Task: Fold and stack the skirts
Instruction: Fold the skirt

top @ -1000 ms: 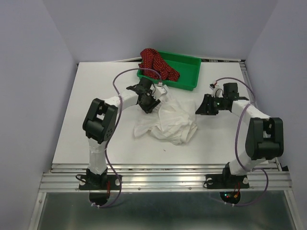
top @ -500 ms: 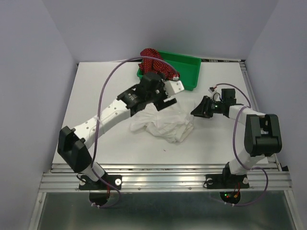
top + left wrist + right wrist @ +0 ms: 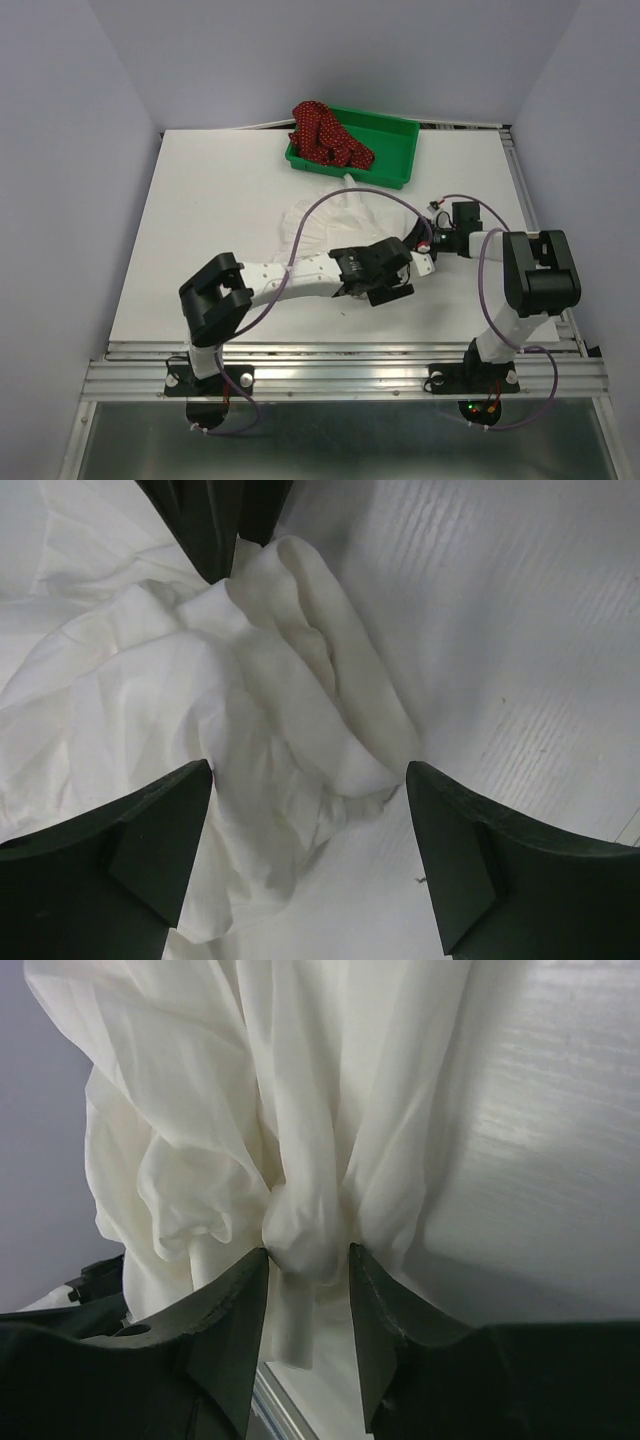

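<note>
Right hand (image 3: 308, 1260) pinches a bunched edge of the white skirt (image 3: 300, 1110) on the table (image 3: 540, 1110); left hand (image 3: 308, 780) hovers wide open and empty over its crumpled near right edge. Best, I judge, to draw that edge taut before folding. Red skirt (image 3: 325, 135) sits heaped in the green tray (image 3: 395, 150); waistband and hem cannot be told apart

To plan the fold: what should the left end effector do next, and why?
Probably lower and close the left end effector on the white skirt: it is open with a bunched fold lying between its fingers, while the right end effector pinches another part.
</note>
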Controlling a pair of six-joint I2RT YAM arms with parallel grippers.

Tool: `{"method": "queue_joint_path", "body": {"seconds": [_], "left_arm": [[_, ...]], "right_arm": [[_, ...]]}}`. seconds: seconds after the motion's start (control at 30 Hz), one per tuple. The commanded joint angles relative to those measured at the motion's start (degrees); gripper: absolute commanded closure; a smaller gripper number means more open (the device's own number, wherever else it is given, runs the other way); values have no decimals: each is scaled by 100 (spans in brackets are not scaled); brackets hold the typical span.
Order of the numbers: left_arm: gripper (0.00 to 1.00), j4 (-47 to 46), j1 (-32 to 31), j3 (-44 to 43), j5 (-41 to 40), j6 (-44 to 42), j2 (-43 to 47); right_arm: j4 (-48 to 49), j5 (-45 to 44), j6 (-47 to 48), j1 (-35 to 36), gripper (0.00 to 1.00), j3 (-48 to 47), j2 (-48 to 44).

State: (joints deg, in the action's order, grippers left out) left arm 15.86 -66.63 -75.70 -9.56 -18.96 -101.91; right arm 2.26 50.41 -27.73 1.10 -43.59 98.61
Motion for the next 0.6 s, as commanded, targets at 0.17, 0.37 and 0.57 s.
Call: {"method": "queue_joint_path", "body": {"seconds": [0.17, 0.37, 0.57], "left_arm": [[2, -188, -271, -429, -415, 384, -506], [2, -188, -403, -340, -598, 428, -689], [3, -381, -526, -323, -1406, 402, -1155]], "right_arm": [[450, 153, -303, 30, 68, 369, 132], [529, 276, -514, 83, 78, 395, 176], [626, 425, -716, 136, 93, 509, 97]]}}
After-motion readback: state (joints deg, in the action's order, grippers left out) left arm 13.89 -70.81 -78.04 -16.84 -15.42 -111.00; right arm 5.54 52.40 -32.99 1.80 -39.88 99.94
